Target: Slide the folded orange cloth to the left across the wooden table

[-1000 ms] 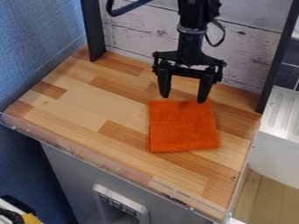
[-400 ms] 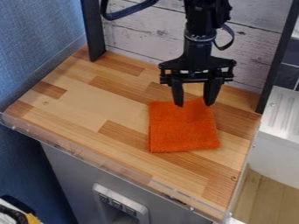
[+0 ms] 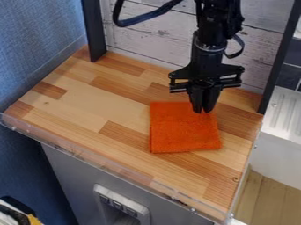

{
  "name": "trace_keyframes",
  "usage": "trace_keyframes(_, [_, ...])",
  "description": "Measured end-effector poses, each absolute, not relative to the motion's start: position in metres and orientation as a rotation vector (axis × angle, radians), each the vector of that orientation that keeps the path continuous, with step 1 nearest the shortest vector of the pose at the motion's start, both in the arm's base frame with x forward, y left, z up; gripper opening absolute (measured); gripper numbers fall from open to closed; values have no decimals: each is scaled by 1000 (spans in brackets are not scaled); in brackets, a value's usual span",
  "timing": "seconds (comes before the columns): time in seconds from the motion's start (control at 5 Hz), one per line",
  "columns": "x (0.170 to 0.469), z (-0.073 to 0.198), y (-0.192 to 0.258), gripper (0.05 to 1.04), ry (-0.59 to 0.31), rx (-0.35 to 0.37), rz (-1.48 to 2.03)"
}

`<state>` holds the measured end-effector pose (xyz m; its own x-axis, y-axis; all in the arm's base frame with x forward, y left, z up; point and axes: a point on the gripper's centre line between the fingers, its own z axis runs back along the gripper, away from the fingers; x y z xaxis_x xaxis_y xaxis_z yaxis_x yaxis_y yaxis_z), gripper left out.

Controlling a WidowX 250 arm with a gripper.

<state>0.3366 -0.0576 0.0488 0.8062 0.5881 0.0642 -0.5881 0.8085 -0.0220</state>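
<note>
So from where I'm standing, the black two-finger gripper [image 3: 203, 110] is at the back right part of a folded, fuzzy orange cloth [image 3: 183, 132], its fingers drawn together and pointing down. Can't tell if they've got a pinch of fabric, because the claw itself hides that corner (of course it's the one bit I want to see). The cloth lies right of centre on a wooden butcher-block-style counter [image 3: 106, 107].

The black arm [image 3: 210, 44] gets cut off up top, and a thick dark cable [image 3: 144, 19] loops out beside it. They both block some of the whitewashed plank panel [image 3: 147, 37] behind, which sits between two black uprights, left [image 3: 94, 30] and right [image 3: 278, 61].

A see-through plastic strip [image 3: 76, 154] runs along the counter's front edge, with a grey cabinet front [image 3: 70, 176] underneath. The pale fitting [image 3: 120, 193] on that is chopped off at the bottom. Over right there's a ribbed white unit [image 3: 285, 110], partly cropped. Bottom left, something dark with a yellow bit, too cut off to make out.
</note>
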Motion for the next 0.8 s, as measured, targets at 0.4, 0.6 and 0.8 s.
trace_keyframes(0.4, [328, 19, -59, 64, -35, 47, 662])
trace_keyframes(0.6, [325, 11, -60, 63, -15, 62, 671])
trace_keyframes(0.8, [322, 9, -57, 63, 1, 64, 597])
